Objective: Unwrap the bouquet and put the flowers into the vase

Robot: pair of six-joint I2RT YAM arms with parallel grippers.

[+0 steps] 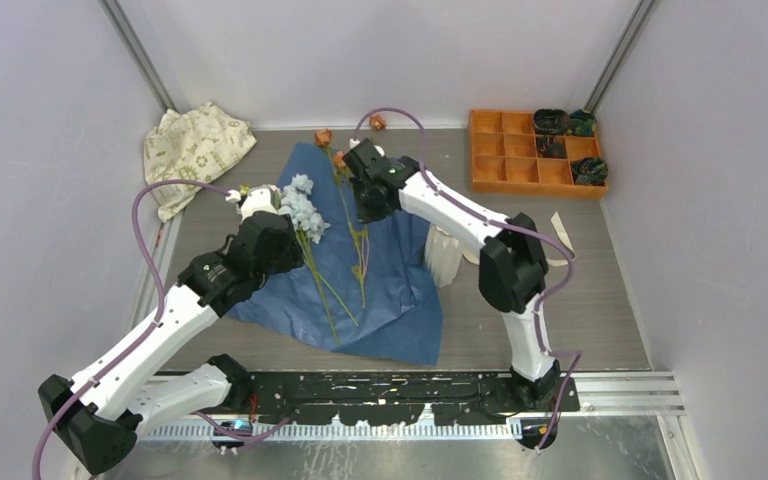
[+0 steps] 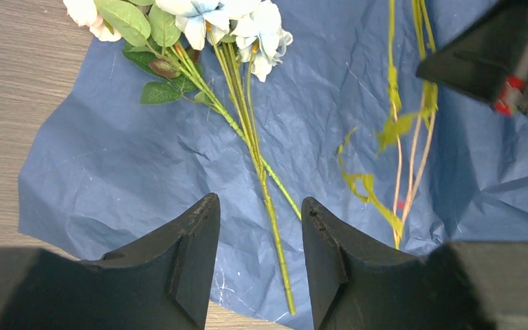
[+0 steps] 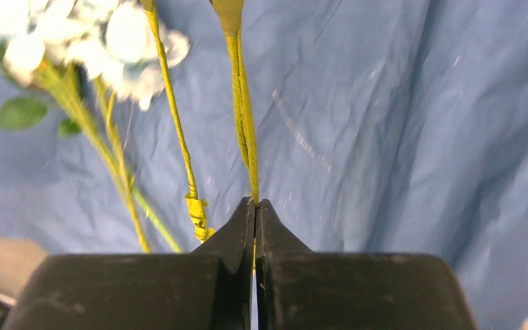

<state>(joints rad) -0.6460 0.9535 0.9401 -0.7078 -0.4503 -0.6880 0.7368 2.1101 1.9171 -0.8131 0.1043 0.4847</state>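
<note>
Now right gripper (image 3: pixel 255 203) clamps one flower stem (image 3: pixel 243 117), left gripper (image 2: pixel 260 210) gapes; lift slowly off paper (image 3: pixel 399 137) toward vase (image 1: pixel 447 256).

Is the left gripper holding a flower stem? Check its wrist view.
No, the left gripper is open; a green stem lies untouched between its fingers.

The top external camera is looking down from above and behind both arm bases, taking in the whole surface (image 1: pixel 560 300). The left wrist camera is looking down past its tool (image 2: pixel 260 203) from fairly near. The right wrist camera is looking past its tool (image 3: pixel 255 203) from much closer. All three are sharing the blue paper (image 2: pixel 110 172) and flowers (image 2: pixel 261 27).
</note>
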